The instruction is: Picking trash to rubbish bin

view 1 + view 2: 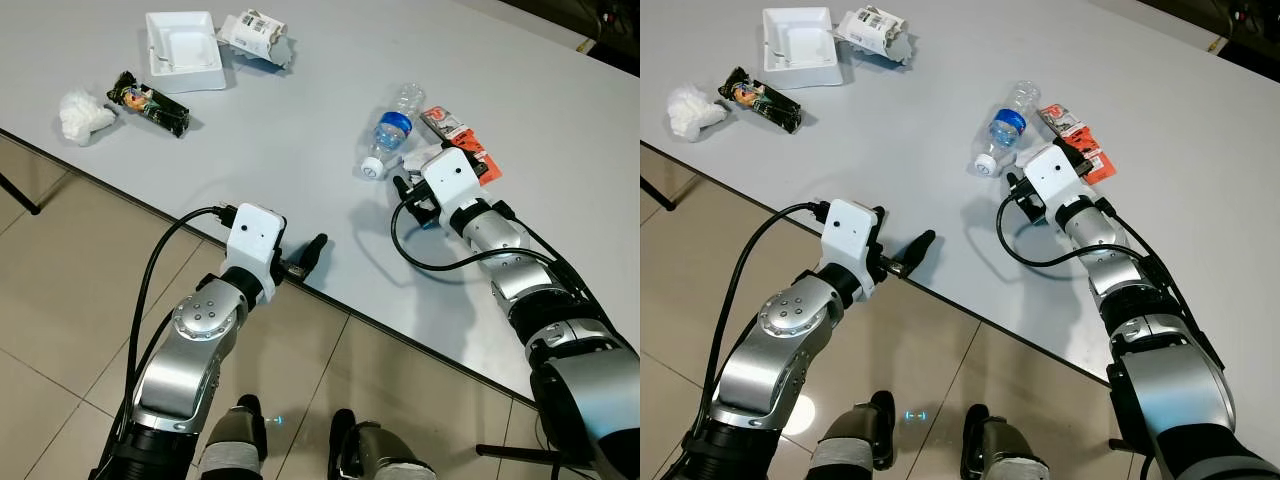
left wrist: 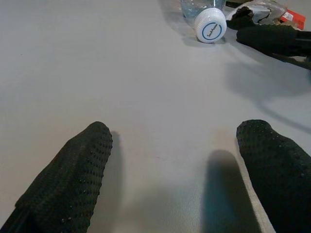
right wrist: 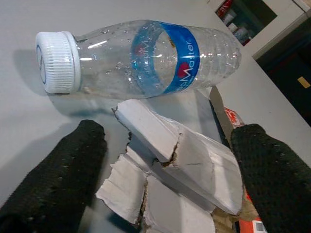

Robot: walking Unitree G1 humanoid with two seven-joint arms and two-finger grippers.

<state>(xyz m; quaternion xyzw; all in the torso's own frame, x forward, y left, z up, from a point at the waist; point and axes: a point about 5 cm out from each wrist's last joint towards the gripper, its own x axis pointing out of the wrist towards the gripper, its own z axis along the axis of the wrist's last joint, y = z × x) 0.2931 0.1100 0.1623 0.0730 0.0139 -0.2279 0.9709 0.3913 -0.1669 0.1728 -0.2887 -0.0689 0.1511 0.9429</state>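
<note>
A pale grey table (image 1: 300, 130) over a beige tiled floor carries all the trash, none of it lifted: a clear plastic bottle with blue label and white cap (image 1: 390, 128) lying on its side, a torn white cardboard piece (image 3: 175, 167) just beside it, a red-and-orange wrapper (image 1: 455, 135), a dark snack wrapper (image 1: 150, 103), a crumpled white tissue (image 1: 83, 115), a white foam tray (image 1: 185, 50) and a crushed white carton (image 1: 255, 35). The right gripper (image 3: 167, 170) straddles the torn cardboard with fingers spread wide, not closed, while the left gripper (image 2: 177, 165) hovers wide and empty at the table's near edge. Judged from this, the task is barely begun, every item remaining to be grasped and carried.
</note>
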